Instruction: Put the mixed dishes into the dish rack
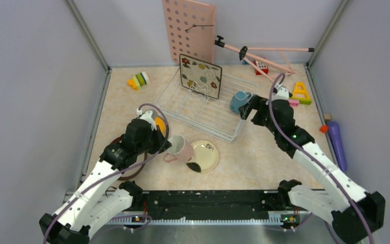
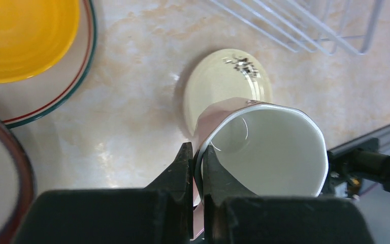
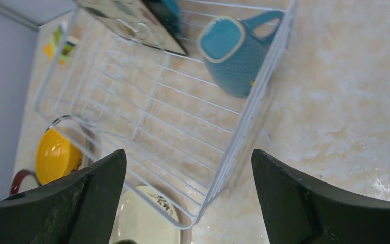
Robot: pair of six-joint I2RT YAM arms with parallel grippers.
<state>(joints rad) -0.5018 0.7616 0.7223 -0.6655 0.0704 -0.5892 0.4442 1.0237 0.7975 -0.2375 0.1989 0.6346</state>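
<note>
My left gripper [image 1: 170, 146] is shut on the rim of the pink cup [image 1: 182, 149], one finger inside and one outside; in the left wrist view [image 2: 197, 152] the cup [image 2: 264, 147] is tilted over the near edge of the cream plate [image 2: 223, 76]. The white wire dish rack [image 1: 218, 122] holds the square flowered plate [image 1: 200, 75] upright and the blue cup [image 1: 239, 100] at its right end. My right gripper [image 1: 247, 108] is open and empty beside the blue cup [image 3: 233, 51], above the rack's side rail [image 3: 244, 127]. The orange-yellow bowl [image 2: 25, 35] sits on a rimmed plate [image 2: 76, 76].
A dark-red-rimmed plate [image 2: 0, 178] lies under my left arm. The pink pegboard [image 1: 188, 30] and a pink rod frame [image 1: 264, 53] stand at the back. Toy blocks [image 1: 138, 80] lie back left and back right [image 1: 301, 93]. A purple object [image 1: 337, 142] lies at the right wall.
</note>
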